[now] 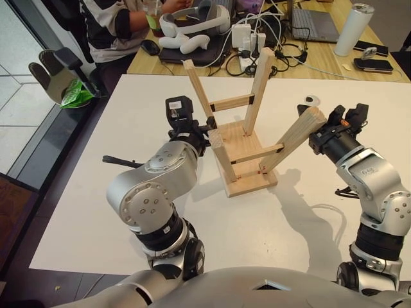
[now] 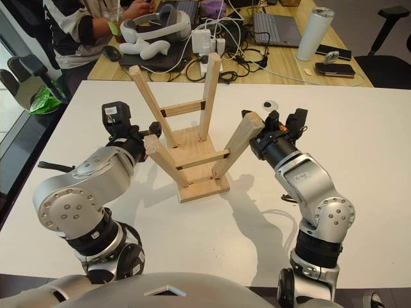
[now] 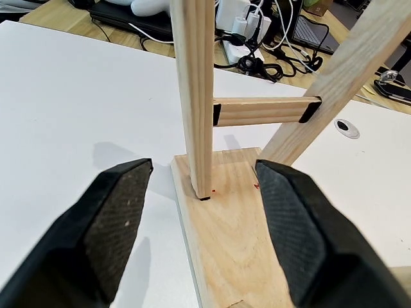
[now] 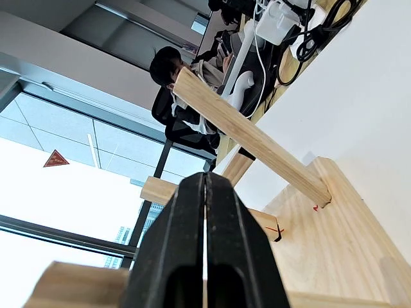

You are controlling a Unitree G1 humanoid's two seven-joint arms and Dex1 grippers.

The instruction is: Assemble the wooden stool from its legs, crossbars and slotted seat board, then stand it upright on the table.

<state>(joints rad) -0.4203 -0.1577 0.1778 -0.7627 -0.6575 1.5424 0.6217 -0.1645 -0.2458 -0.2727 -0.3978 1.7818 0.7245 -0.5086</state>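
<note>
White bench [image 1: 119,230] carries an upturned pale wooden stool [image 1: 257,154] at its centre, slotted seat board [image 1: 247,185] down, four legs up. Right end effector [image 4: 205,183], clenched, meets the near right leg [image 1: 292,138] at its tip; left end effector [image 3: 204,165], released, sits beside the near left leg [image 1: 221,157].

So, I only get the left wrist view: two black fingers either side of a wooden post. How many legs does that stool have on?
Observer: Four legs, all standing up from the seat board, which lies flat on the white table.
Visitor: And the slanted leg?
Observer: The right gripper sits at its top end, fingers shut together.
Visitor: Anything behind?
Observer: A second crossbar joins the two far legs.
</note>
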